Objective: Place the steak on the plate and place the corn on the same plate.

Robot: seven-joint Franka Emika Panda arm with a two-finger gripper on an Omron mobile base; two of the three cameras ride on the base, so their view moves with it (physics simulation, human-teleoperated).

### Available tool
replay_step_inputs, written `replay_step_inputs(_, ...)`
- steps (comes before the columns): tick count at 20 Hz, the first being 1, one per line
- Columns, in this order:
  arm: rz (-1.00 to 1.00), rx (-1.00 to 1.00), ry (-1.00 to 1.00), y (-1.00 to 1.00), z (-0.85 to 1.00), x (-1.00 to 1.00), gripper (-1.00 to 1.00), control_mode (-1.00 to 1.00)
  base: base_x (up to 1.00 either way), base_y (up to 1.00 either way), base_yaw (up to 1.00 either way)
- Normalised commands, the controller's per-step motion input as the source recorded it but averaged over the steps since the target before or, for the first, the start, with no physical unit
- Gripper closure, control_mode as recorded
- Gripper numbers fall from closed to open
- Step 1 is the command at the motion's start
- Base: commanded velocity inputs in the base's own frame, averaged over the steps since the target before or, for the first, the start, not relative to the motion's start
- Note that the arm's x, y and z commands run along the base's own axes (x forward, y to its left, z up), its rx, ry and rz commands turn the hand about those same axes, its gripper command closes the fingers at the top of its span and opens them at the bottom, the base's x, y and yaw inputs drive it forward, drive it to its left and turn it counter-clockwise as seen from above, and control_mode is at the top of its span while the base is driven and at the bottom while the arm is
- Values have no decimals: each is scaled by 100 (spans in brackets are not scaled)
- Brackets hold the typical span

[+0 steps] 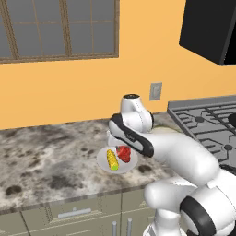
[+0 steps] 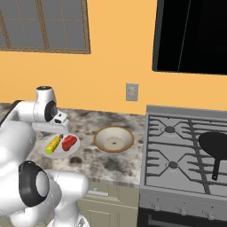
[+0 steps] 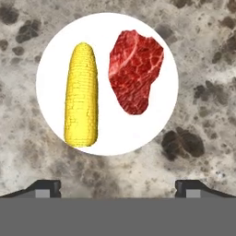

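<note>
Claw (image 3: pixel 118 186) wide open, empty, above plate (image 3: pixel 138 133) on surface (image 3: pixel 203 55); corn (image 3: pixel 81 94) and steak (image 3: pixel 135 70) side by side on it, apart; probably light: cob stiff, pinch mid-length across; steak soft, slippery.

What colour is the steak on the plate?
Deep red with pale marbling, the steak shows best in the hand view.

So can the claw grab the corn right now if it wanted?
Probably yes. The claw is open above the plate, and the corn lies there uncovered, apart from the steak.
</note>
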Motion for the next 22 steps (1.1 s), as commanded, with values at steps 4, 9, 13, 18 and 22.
replay_step_inputs(4,0,0,0,-65,42,-100,-100,-100,0,0,0)
replay_step_inputs(9,0,0,0,-40,41,-93,-100,-100,0,0,0)
replay_step_inputs(13,0,0,5,-13,45,-68,-100,-100,0,0,0)
replay_step_inputs(18,-2,0,11,0,51,-37,-100,-100,0,0,0)
replay_step_inputs(22,0,0,9,0,56,-3,-100,-100,0,0,0)
